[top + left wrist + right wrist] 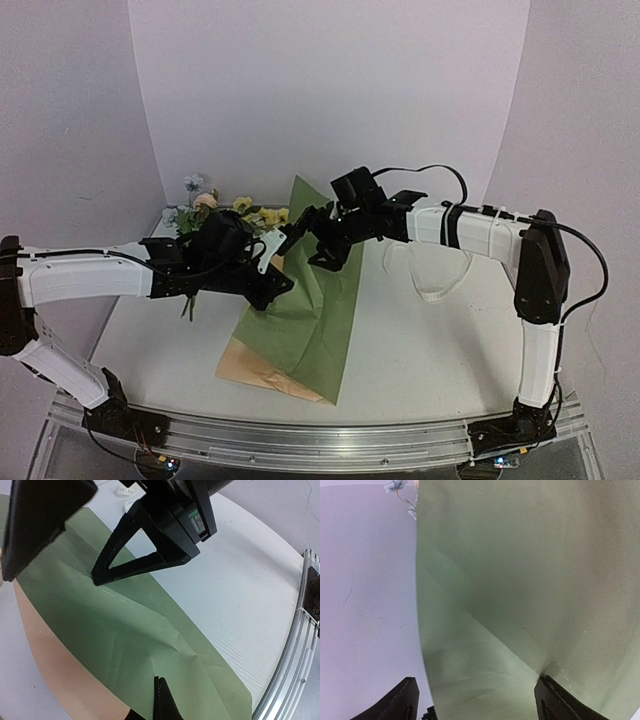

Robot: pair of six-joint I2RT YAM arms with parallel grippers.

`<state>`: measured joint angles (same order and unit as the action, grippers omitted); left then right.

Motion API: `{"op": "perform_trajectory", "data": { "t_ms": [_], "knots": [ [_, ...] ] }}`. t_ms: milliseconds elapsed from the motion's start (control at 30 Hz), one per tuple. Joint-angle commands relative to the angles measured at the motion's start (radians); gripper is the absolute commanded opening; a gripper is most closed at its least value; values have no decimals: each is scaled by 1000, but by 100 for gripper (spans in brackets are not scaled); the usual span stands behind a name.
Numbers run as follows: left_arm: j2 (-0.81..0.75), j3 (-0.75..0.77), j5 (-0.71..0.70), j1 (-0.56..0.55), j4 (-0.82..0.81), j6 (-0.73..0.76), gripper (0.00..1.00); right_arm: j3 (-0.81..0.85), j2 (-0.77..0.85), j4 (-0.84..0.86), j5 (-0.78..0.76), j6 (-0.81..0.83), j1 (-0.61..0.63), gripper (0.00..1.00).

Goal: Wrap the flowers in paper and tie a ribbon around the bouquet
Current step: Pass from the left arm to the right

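Your bench (440, 340) is a flat white board with faint ribbing. A grooved aluminium rail (300, 645) runs along its near edge, and a pale lilac backdrop (330, 80) curves around it. The paper (310, 320) lies slantwise across the middle. It is olive-green, matte and sharply creased, and its far corner rises to a peak. A smooth peach-tan sheet (250, 368) shows from under its near-left edge. The flowers (205, 205) sit at the far left behind your left wrist: yellow, pinkish and grey-blue blooms on thin green stems. The ribbon (432, 290) loops, cream-white, on bare bench right of the paper. Your left gripper (160, 695) is closed tight over the paper, though you cannot tell whether it pinches anything. Your right gripper (476, 677) stands wide apart, astride the raised paper edge without clamping it
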<state>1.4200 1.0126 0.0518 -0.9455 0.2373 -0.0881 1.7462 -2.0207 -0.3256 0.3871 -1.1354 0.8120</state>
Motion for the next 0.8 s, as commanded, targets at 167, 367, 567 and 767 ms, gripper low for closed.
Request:
{"op": "perform_trajectory", "data": {
  "t_ms": [167,367,567,767],
  "knots": [
    [-24,50,-42,-31,57,122,0,28,48,-118,-30,95,-2,81],
    [7,97,-43,-57,126,187,0,49,69,-129,-40,136,13,86],
    [8,96,-43,-59,141,206,0,-27,126,-72,-49,145,23,90],
    [7,95,-66,-59,149,212,0,-93,181,11,-50,147,22,93]
  ]
}}
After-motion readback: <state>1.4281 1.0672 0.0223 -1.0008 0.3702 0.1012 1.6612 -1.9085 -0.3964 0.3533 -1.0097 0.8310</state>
